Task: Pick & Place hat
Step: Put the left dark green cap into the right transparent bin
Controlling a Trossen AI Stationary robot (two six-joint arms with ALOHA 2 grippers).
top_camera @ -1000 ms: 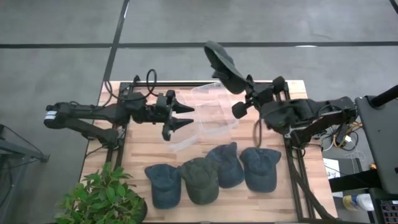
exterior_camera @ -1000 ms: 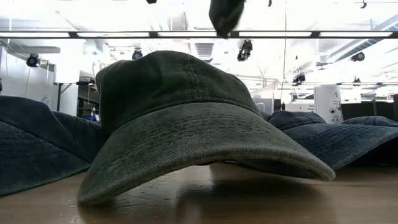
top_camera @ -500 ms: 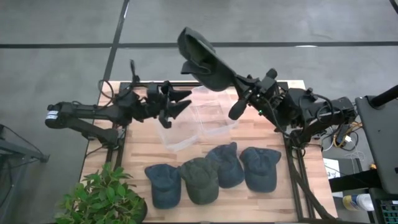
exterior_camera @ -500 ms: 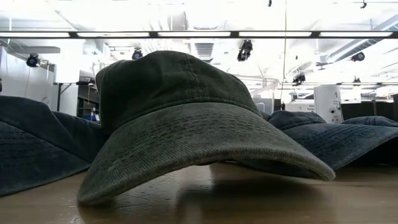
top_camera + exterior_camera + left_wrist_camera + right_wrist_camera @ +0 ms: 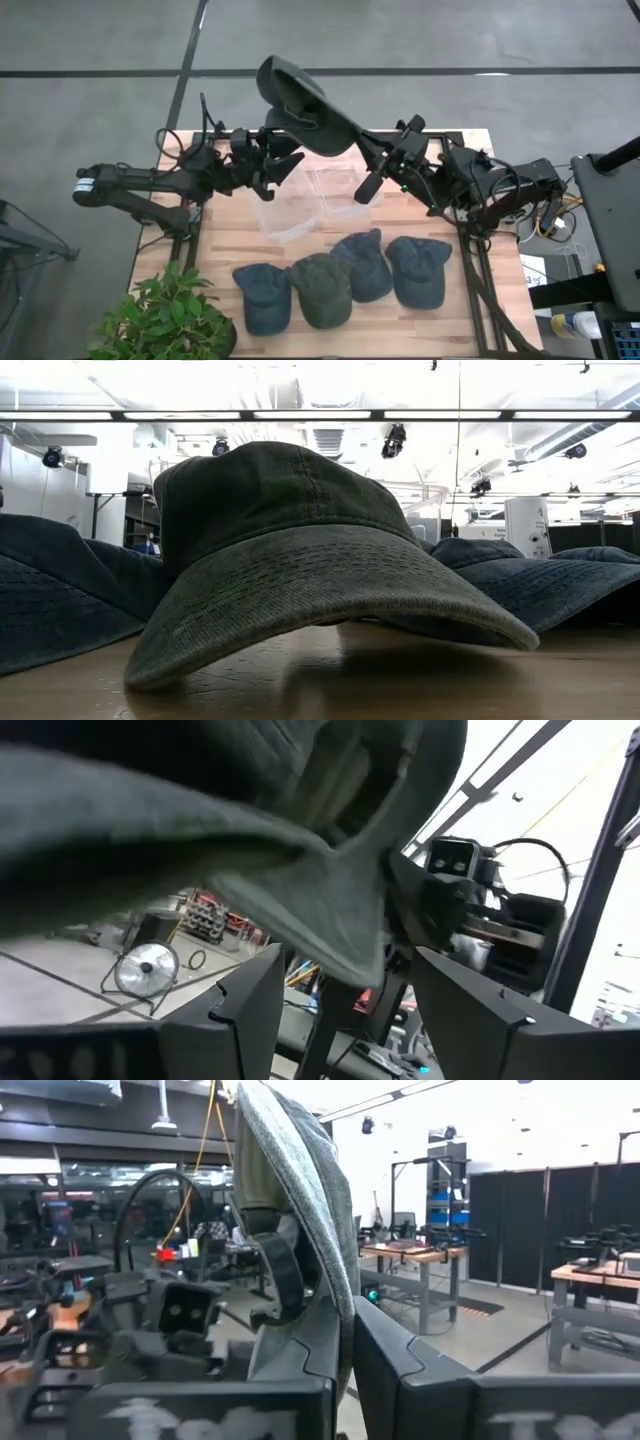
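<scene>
The right gripper (image 5: 352, 143) pinches the hat (image 5: 300, 105) aloft at the table's twelve o'clock edge. The left gripper (image 5: 283, 165), fingers spread, should close on loose cloth before any release.

no readable text, labels or signs

Open-plan robotics lab: strip ceiling lights (image 5: 300, 415), workbenches (image 5: 420, 1260), black partition panels (image 5: 560, 1205).
</scene>
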